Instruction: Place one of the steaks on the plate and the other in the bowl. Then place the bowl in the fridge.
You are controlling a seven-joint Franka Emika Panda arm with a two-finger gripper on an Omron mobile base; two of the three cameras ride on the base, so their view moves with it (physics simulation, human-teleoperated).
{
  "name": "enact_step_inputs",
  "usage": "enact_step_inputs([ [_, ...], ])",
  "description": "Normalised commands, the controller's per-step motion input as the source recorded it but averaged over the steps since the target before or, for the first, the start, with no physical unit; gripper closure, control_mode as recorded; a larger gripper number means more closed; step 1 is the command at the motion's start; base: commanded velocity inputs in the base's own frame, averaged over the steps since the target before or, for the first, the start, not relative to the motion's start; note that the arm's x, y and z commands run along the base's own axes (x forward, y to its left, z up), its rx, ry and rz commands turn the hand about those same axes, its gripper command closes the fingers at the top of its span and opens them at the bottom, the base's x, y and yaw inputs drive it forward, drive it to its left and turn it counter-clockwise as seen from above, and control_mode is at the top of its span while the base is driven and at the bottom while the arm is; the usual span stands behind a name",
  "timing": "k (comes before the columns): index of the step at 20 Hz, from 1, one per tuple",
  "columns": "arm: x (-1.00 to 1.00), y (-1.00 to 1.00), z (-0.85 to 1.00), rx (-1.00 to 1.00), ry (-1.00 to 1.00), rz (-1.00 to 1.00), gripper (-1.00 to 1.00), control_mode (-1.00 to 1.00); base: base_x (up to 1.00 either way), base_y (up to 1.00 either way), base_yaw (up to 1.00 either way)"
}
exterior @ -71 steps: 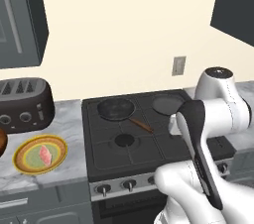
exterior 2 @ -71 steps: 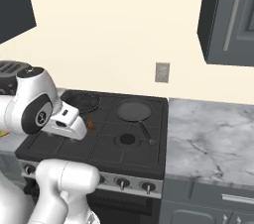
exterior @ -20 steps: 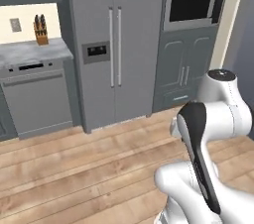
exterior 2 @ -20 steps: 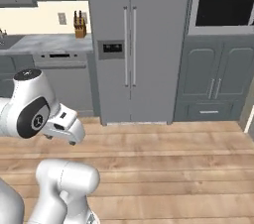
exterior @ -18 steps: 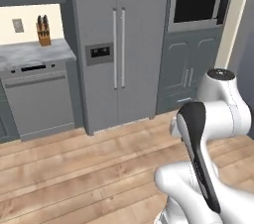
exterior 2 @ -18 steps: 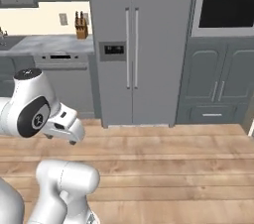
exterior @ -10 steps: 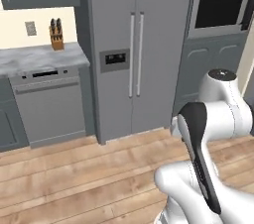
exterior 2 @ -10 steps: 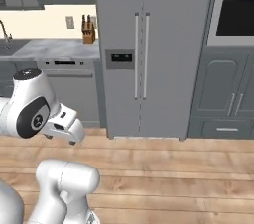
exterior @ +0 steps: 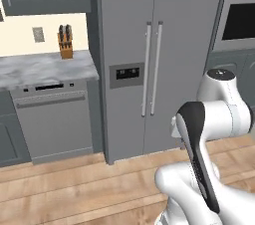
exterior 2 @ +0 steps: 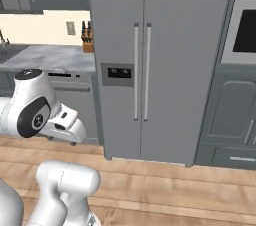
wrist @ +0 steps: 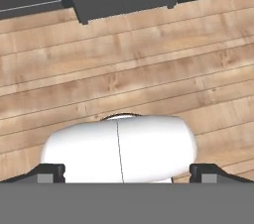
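Fridge [exterior: 149, 64] shut, on wood floor [exterior: 74, 189], beside marble counter [exterior: 45, 67].

fridge [exterior: 149, 45]: matt grey, silver handles | floor [wrist: 149, 59]: wood planks

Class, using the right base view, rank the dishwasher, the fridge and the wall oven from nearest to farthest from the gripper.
1. Dishwasher, on the left, just behind the gripper.
2. Fridge, in the centre.
3. Wall oven, at the far right.
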Motion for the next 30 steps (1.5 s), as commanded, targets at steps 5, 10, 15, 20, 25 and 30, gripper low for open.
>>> enact_step_inputs([
  [5,0.00,0.00,0.00,0.00,0.00,0.00,-1.00,1.00,0.07,-0.08,0.02],
  [10,0.00,0.00,0.00,0.00,0.00,0.00,-1.00,1.00,0.41,-0.69,0.06],
  [15,0.00,0.00,0.00,0.00,0.00,0.00,-1.00,1.00,0.30,-0.30,0.00],
  [20,0.00,0.00,0.00,0.00,0.00,0.00,-1.00,1.00,0.54,0.09,-0.15],
  [25,0.00,0.00,0.00,0.00,0.00,0.00,-1.00,1.00,0.71,0.00,-0.03],
  [30,0.00,0.00,0.00,0.00,0.00,0.00,-1.00,1.00,0.66,0.00,0.00],
])
